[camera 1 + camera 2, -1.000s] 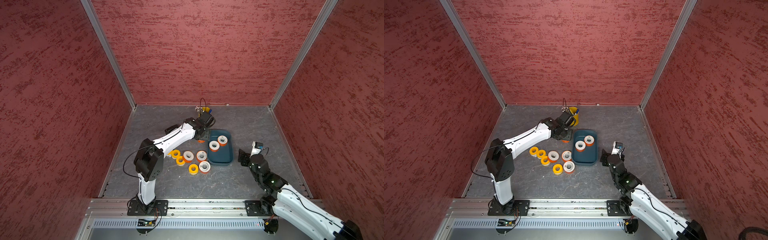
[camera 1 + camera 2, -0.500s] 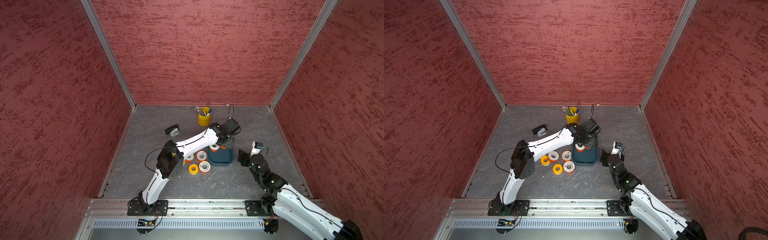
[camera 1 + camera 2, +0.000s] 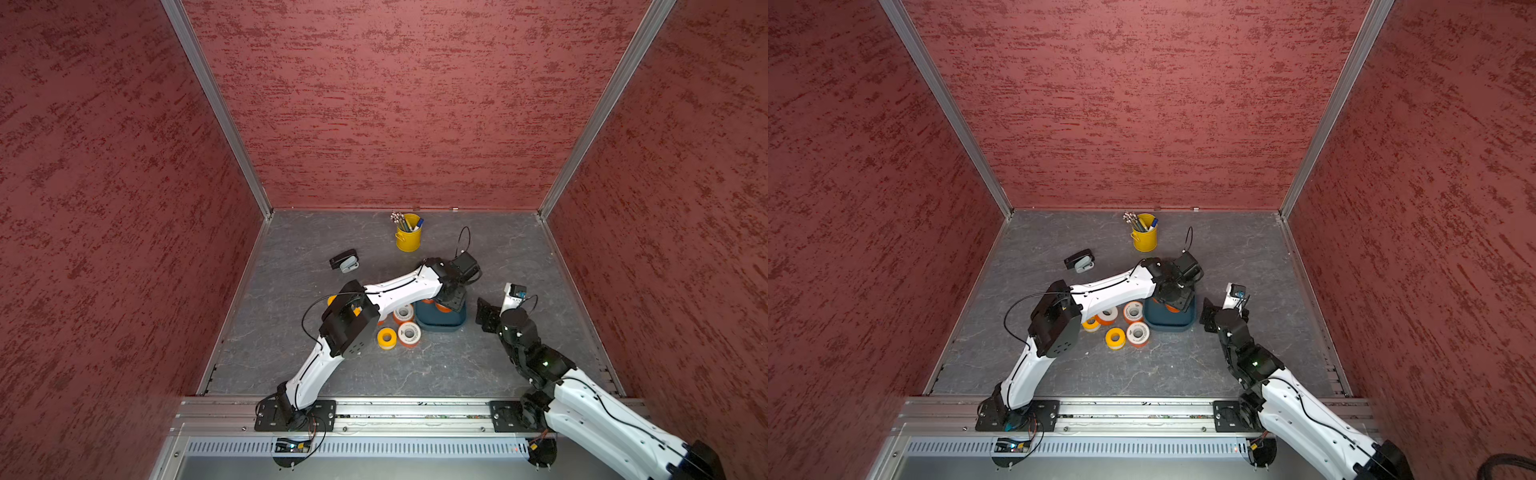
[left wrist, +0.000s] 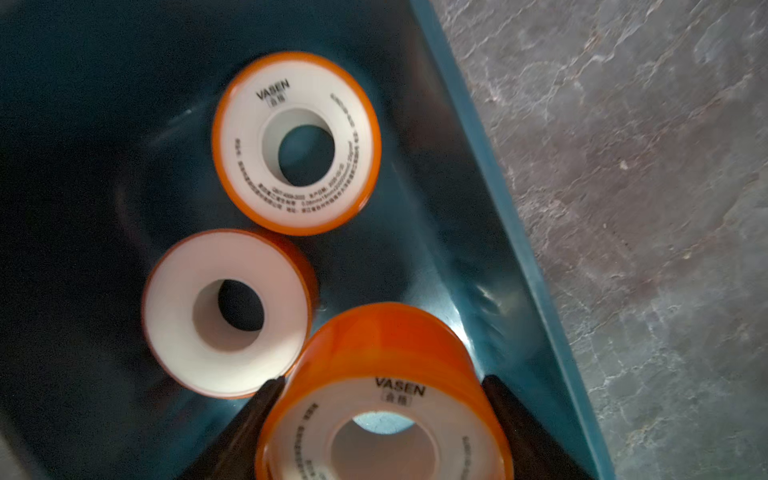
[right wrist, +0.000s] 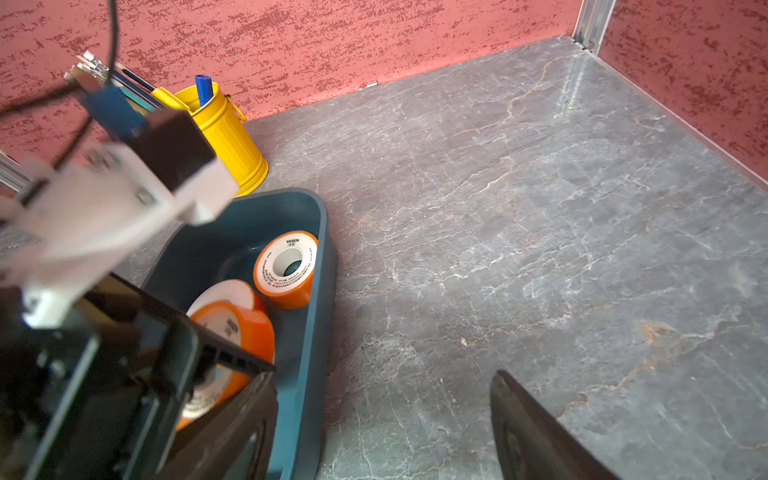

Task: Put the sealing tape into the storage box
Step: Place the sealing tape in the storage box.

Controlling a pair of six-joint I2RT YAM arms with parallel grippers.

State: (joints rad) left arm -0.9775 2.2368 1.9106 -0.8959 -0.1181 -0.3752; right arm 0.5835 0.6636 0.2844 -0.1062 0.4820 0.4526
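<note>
Grey stone tabletop (image 3: 498,365), red walls. Left arm (image 3: 399,289) stretches across the loose rolls (image 3: 409,333), elbow raised, wrist pitched down. Left gripper (image 4: 382,384) sits over the storage box (image 3: 436,323), jaws clamped on an orange sealing tape roll (image 4: 386,345), next to two rolls (image 4: 297,143) lying inside. Right arm (image 3: 582,399) is low, right gripper (image 5: 384,374) just beside the box, jaws spread, empty.

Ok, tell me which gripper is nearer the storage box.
Left. The left gripper is over the inside of the storage box, closed on an orange tape roll. The right gripper stands open beside the box, outside its long wall, over the table.
</note>
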